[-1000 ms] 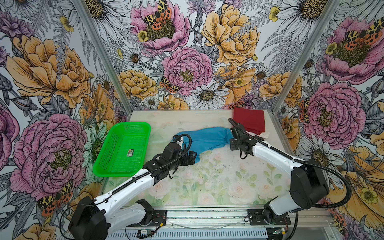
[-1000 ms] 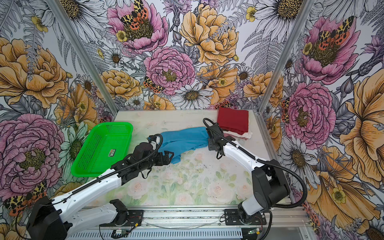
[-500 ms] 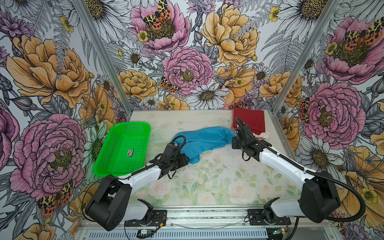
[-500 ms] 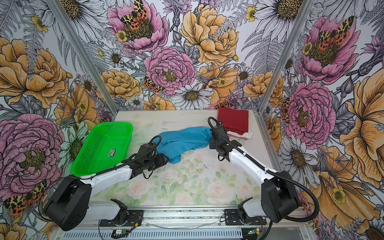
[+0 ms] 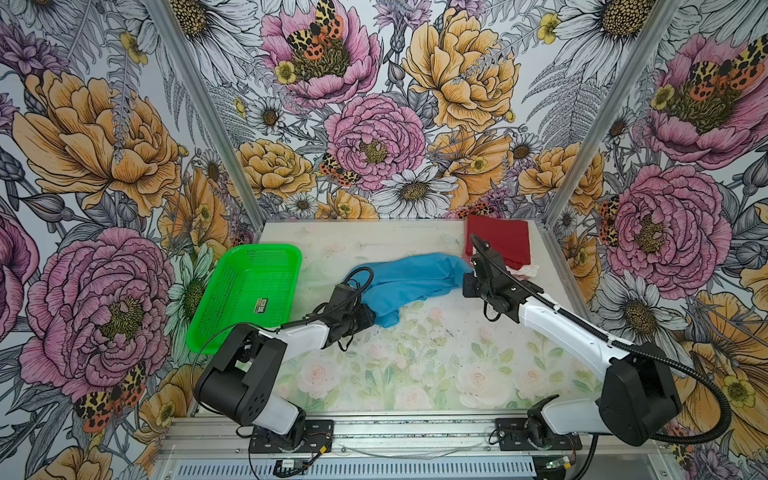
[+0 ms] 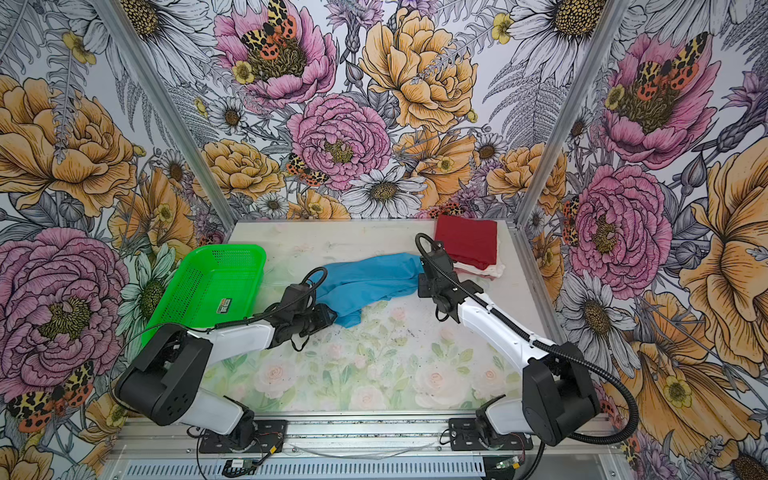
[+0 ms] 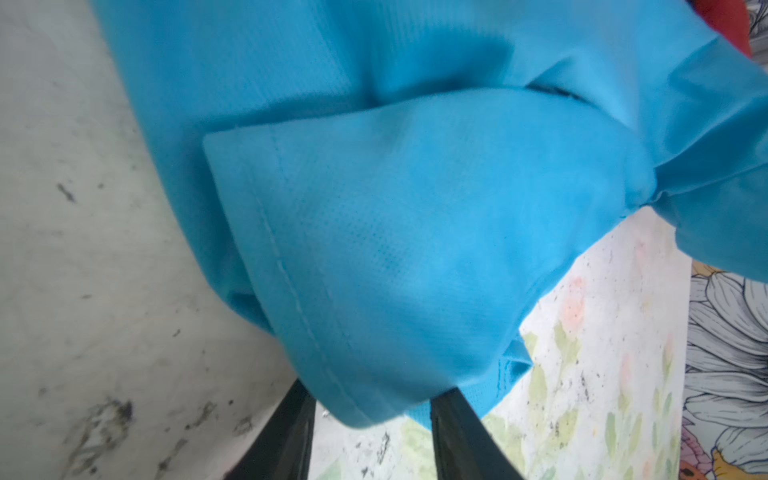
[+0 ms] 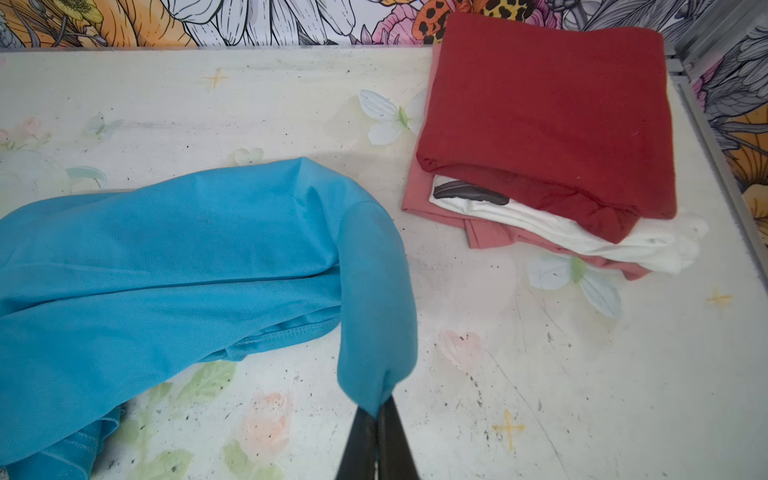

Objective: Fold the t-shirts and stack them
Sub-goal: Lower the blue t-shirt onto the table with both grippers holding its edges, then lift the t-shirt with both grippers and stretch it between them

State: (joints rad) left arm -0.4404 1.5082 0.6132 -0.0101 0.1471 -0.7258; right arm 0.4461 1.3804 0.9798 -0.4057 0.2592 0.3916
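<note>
Sky-blue t-shirt (image 5: 415, 278), limp and light, is clamped by right pincer (image 8: 376, 409); its hem is straddled by left pincer (image 7: 374, 390), jaws parted.

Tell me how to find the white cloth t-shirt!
Go to the flowery table's far right corner, where t-shirts are piled. The white cloth t-shirt is the middle layer, between the dark red folded square on top and the pinkish one below.

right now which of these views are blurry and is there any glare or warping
left wrist view: the sky-blue t-shirt sits close to the lens and looks soft, table stains smeared; right wrist view: crisp on the dark red t-shirt, soft shadow under the blue cloth by the right hand; both top views: even light, no glare, corner posts splay outward.
</note>
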